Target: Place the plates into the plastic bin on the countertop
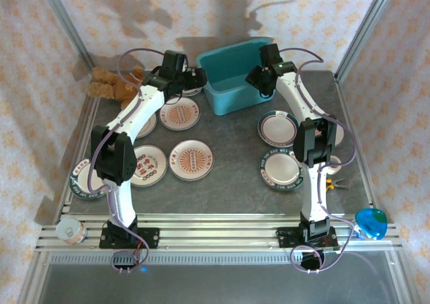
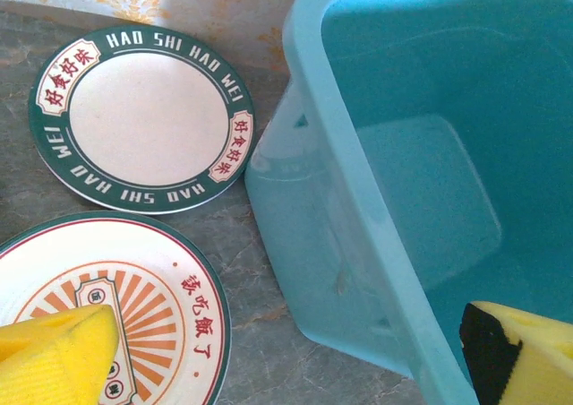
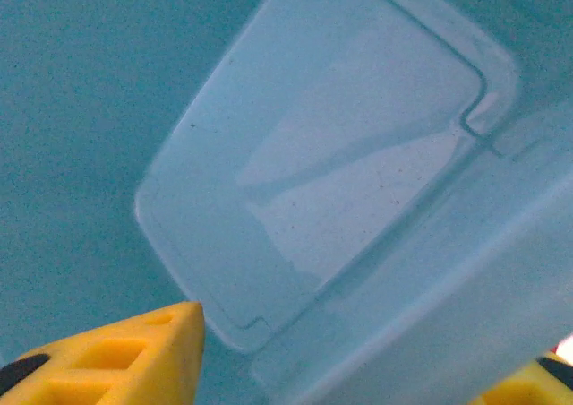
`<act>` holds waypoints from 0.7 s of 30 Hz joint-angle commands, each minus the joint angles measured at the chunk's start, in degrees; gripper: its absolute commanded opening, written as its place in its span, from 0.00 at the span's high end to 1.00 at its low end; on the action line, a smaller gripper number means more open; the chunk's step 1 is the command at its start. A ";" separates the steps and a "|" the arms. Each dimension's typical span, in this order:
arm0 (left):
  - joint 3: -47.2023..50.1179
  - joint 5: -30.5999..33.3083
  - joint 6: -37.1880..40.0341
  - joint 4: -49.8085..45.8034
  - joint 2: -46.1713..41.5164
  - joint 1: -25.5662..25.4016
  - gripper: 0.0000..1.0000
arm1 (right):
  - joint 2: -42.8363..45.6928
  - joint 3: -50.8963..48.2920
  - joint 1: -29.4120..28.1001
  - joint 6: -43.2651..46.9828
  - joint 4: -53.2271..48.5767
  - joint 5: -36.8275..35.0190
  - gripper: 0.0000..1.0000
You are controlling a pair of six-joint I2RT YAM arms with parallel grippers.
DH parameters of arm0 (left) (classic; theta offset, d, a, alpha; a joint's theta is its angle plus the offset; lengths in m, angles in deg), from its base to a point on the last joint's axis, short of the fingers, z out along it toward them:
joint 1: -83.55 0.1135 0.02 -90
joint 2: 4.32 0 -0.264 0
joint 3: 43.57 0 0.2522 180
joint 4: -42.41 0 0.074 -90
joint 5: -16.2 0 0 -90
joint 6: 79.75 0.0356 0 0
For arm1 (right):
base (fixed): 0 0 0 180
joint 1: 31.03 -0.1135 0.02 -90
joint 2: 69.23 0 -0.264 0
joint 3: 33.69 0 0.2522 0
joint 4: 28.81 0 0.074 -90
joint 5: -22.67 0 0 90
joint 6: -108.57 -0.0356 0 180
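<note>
The teal plastic bin (image 1: 232, 75) stands at the back of the dark countertop (image 1: 228, 183), and no plate shows inside it. Several plates lie around it: orange-patterned ones (image 1: 181, 114) (image 1: 191, 159) (image 1: 148, 165) and green-rimmed ones (image 1: 278, 128) (image 1: 281, 168) (image 1: 84, 179). My left gripper (image 1: 193, 75) is open and straddles the bin's left wall (image 2: 331, 244). One of its fingers (image 2: 54, 360) hangs over a sunburst plate (image 2: 134, 288), with a green-rimmed plate (image 2: 143, 118) beyond. My right gripper (image 1: 259, 82) straddles the bin's wall at its right end, fingers (image 3: 116, 360) apart and holding nothing.
A brown teddy bear (image 1: 114, 82) lies at the back left. A small can (image 1: 70, 231) sits on the aluminium rail (image 1: 215, 233) at the near left, and a blue round object (image 1: 371, 222) at the near right. Wallpapered walls close in the back and sides.
</note>
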State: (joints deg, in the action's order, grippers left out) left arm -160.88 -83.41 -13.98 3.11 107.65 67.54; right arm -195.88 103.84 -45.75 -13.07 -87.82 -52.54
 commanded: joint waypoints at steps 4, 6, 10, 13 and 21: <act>1.28 1.17 -0.97 -0.22 -4.38 0.32 0.01 | 2.10 1.30 -0.44 6.06 -7.59 -3.25 0.49; 1.83 1.32 -1.00 -0.06 -4.89 0.32 0.01 | 2.67 1.06 -0.26 6.82 -8.33 -3.47 0.50; 2.82 1.34 -1.05 0.32 -6.00 0.37 0.01 | 3.49 1.04 0.13 8.52 -9.47 -3.98 0.56; 3.22 1.34 -1.17 0.31 -6.81 0.45 0.01 | 4.20 1.28 0.48 9.89 -10.14 -4.06 0.56; 4.99 1.24 -0.65 0.36 -9.71 0.71 0.01 | 4.92 3.02 0.83 14.03 -12.32 -1.55 0.60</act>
State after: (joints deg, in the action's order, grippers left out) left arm -156.79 -83.39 -14.35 3.13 100.98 67.58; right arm -193.83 104.67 -45.20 -2.73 -96.13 -54.07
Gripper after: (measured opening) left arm 0.994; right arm 0.403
